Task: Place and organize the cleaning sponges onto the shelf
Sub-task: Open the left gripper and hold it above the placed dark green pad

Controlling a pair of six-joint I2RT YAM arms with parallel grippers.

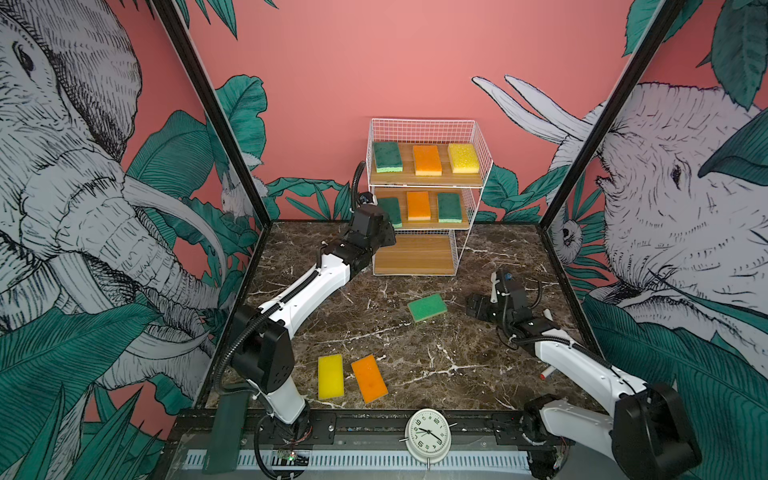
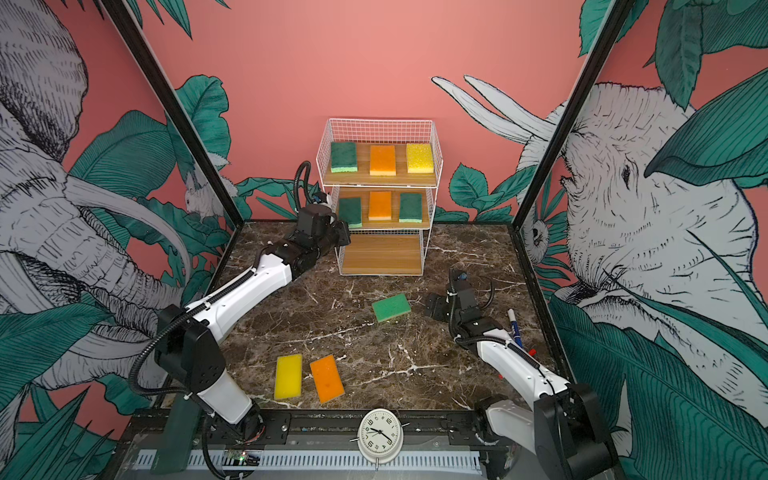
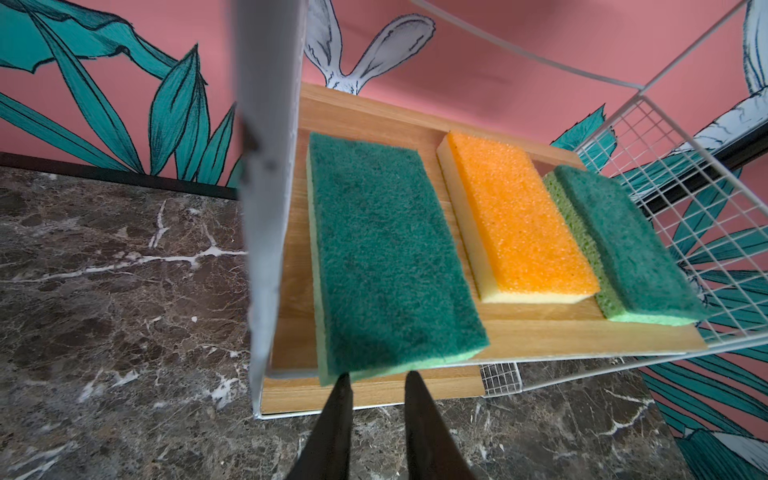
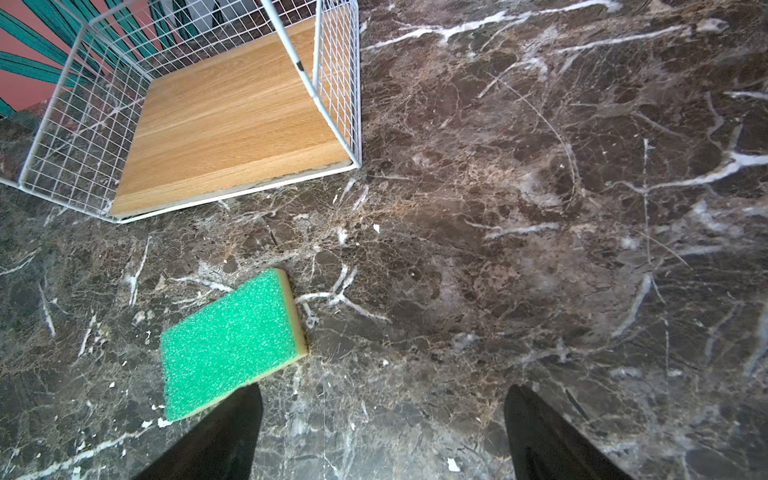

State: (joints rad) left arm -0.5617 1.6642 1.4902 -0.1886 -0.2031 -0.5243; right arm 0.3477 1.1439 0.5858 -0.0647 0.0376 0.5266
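Left arm at the white wire-and-wood shelf (image 1: 413,253), right arm over the brown marble table (image 1: 457,353)

My left gripper (image 3: 376,376) has its fingers (image 3: 334,432) pinched nearly together on nothing, tips right at the overhanging front edge of a dark green scouring sponge (image 3: 386,249) on the middle board (image 3: 561,336). An orange sponge (image 3: 519,220) and a second green sponge (image 3: 627,241) lie beside it. My right gripper (image 4: 384,390) hangs wide open, just beside a bright green sponge (image 4: 228,340) on the marble. A yellow sponge (image 1: 330,376) and another orange sponge (image 1: 369,378) sit together near the front.
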